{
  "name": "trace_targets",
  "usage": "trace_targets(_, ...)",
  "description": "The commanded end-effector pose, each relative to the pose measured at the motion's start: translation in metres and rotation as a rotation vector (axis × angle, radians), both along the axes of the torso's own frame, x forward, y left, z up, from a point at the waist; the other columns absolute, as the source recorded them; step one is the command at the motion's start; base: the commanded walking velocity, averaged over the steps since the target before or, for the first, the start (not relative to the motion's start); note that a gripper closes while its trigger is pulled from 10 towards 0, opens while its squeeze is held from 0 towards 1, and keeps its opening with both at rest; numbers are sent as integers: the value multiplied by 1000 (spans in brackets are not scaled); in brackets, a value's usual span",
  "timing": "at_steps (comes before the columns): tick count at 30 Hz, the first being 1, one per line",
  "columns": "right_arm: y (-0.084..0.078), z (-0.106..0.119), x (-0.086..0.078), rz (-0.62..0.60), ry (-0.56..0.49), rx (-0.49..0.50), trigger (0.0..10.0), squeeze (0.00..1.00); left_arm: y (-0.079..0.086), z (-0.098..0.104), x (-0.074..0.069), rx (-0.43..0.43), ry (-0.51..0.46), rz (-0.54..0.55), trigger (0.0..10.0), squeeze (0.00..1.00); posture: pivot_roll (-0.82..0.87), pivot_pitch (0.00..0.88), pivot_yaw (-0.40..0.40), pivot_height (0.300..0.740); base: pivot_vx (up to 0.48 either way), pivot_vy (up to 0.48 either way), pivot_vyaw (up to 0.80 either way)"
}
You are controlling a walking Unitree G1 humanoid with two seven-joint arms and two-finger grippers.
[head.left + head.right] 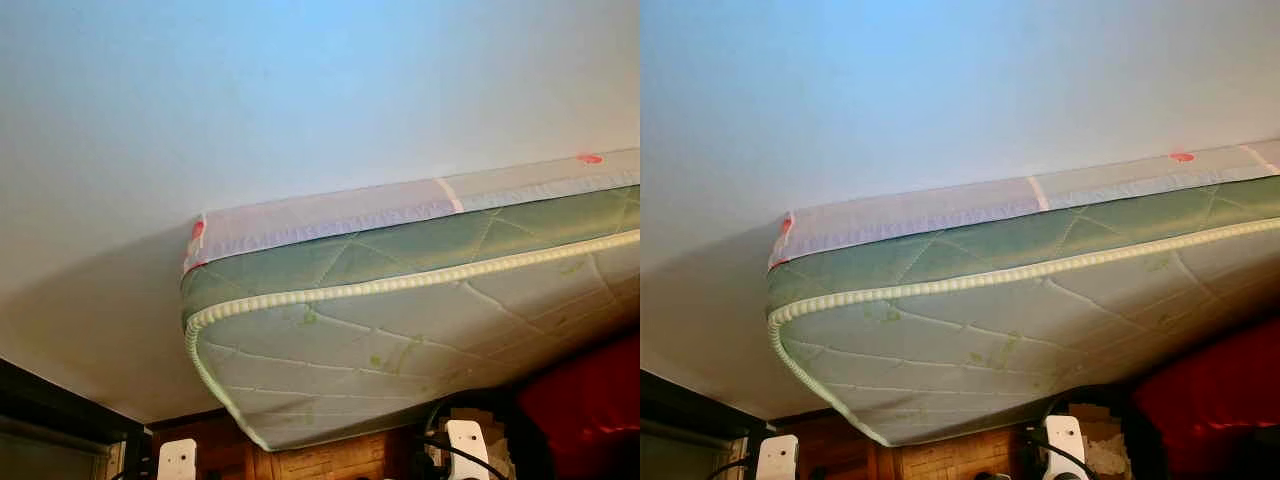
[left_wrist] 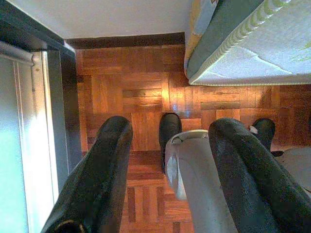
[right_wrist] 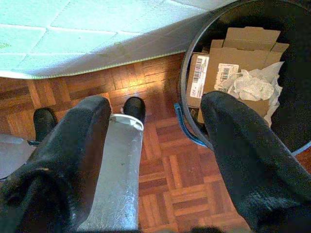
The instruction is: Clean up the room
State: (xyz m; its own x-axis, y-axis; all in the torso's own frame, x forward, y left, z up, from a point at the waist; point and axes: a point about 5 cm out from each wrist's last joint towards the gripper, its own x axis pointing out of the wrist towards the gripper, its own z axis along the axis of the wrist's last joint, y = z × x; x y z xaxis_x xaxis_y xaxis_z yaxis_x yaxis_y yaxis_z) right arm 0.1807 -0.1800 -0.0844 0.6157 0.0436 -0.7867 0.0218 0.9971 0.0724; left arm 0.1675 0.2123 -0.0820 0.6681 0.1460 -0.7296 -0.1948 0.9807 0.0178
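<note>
Two grippers, left (image 2: 167, 170) and right (image 3: 155, 160), spread wide, holding nothing | black bin (image 3: 194, 121): cardboard (image 3: 243, 53), crumpled paper (image 3: 252, 86) | bin rim partly cut off | mattress (image 1: 420, 330) against the wall

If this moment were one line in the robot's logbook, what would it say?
head: faces mattress by white wall | left gripper: open, idle above parquet floor | right gripper: open, beside bin holding cardboard, crumpled paper

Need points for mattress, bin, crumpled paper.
mattress (image 1: 400, 330), left eye view, quilted face near its corner
bin (image 3: 192, 121), right wrist view, black near wall at the rim
crumpled paper (image 3: 252, 86), right wrist view, middle of the white wad in the bin
</note>
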Motion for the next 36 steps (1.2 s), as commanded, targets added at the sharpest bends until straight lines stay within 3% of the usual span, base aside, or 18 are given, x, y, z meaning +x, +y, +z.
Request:
trace_targets(1,-12,15,31,-174,4,130,10000,0,22,12,26,9,90,-22,10000,0,30,0,35,740,0,0,0)
trace_targets(29,-14,15,29,-135,14,108,10000,0,19,10,24,-1,93,-16,10000,0,29,0,18,740,0,0,0)
trace_targets(36,-15,14,29,-132,15,106,10000,0,19,10,24,-2,92,-14,10000,0,30,0,16,740,-251,0,0)
